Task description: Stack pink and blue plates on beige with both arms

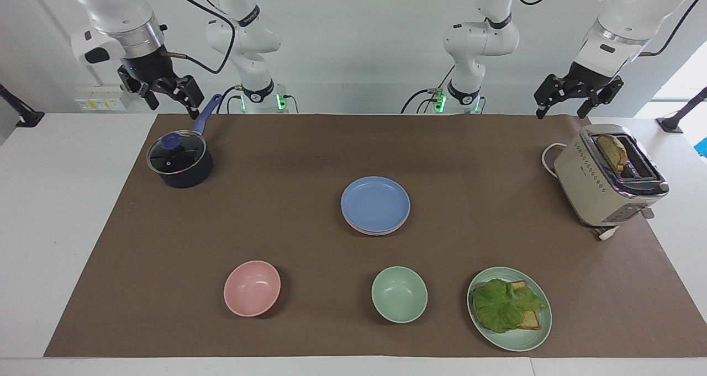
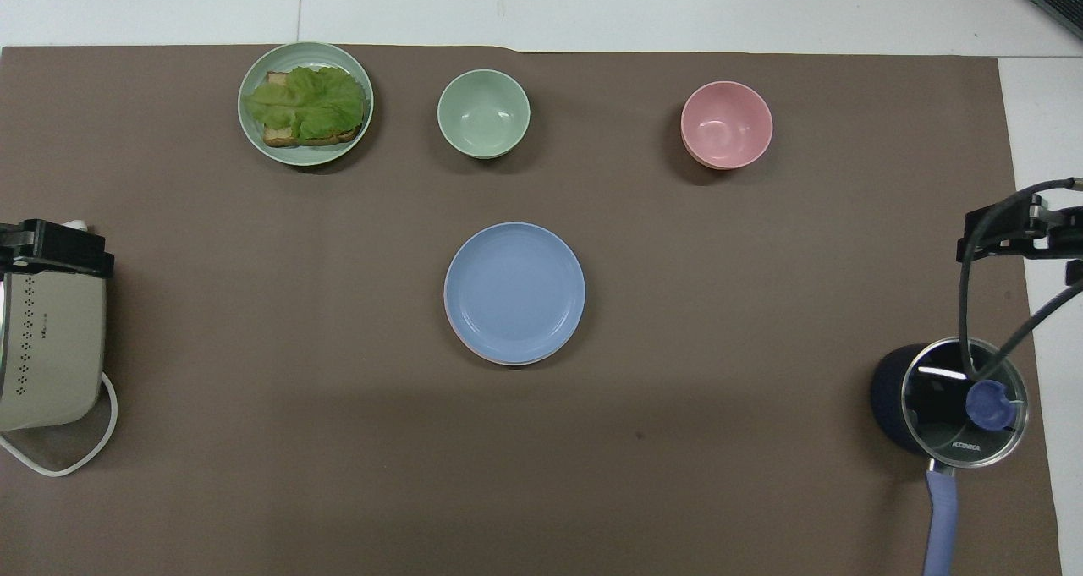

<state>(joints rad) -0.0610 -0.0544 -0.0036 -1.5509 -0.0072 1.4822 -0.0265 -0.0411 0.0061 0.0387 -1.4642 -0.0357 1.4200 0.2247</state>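
Observation:
The blue plate (image 1: 375,204) (image 2: 514,293) lies at the middle of the brown mat, on top of the pink plate (image 1: 371,232), of which only a thin rim (image 2: 453,332) shows. No beige plate shows; if one lies under the stack it is hidden. My right gripper (image 1: 174,106) (image 2: 1011,236) hangs open and empty in the air over the mat's edge by the pot. High over the toaster's end of the table, my left gripper (image 1: 560,111) (image 2: 59,249) is open and empty too.
A dark lidded pot (image 1: 179,163) with a blue handle stands at the right arm's end, a toaster (image 1: 607,177) with bread at the left arm's end. Farther from the robots than the plates stand a pink bowl (image 1: 252,287), a green bowl (image 1: 399,294) and a green plate (image 1: 538,337) with lettuce and bread.

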